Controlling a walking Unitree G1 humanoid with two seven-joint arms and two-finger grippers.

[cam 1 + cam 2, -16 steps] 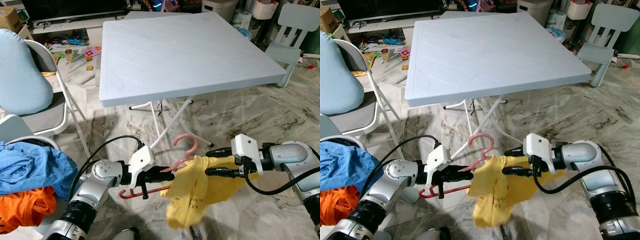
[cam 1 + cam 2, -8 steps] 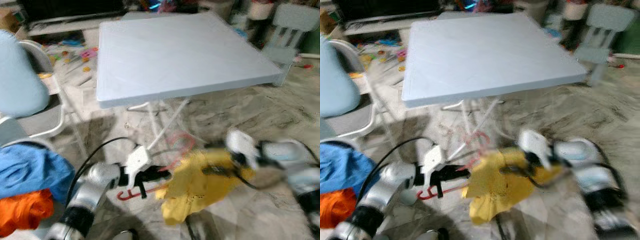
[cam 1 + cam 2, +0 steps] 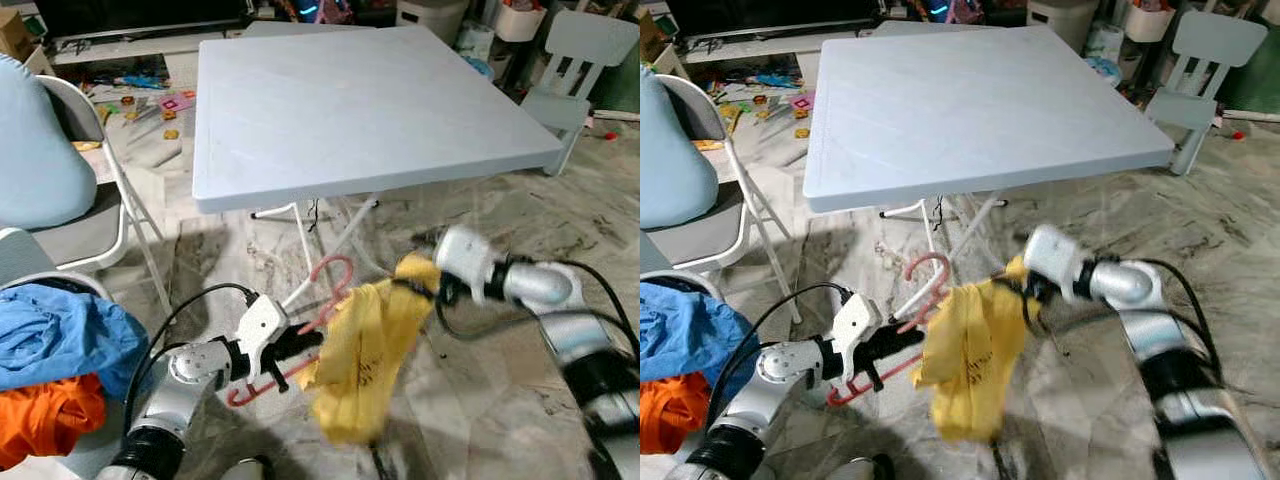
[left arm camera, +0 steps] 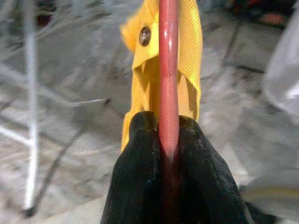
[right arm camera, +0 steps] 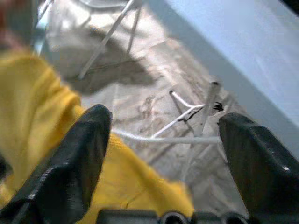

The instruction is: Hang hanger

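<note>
Since a second ago the right gripper [image 5: 159, 154] has swung up toward the table edge, fingers now spread wide apart with the yellow garment [image 3: 365, 355] draped across one of them, and the cloth hangs in a longer, narrower fold. The left gripper [image 4: 168, 140] stays clamped on the red hanger [image 3: 300, 335], low above the marble floor [image 3: 480, 380].

A white folding table [image 3: 350, 100] stands just beyond, its crossed legs right behind the hanger's hook. A folding chair [image 3: 90, 200] stands to the left, with blue and orange clothes [image 3: 60, 360] heaped nearer.

Part of the hanger is buried under the garment, and the right arm is motion-blurred.

The hanger's long axis runs from lower left up to the right, hook curling upward toward the table.
</note>
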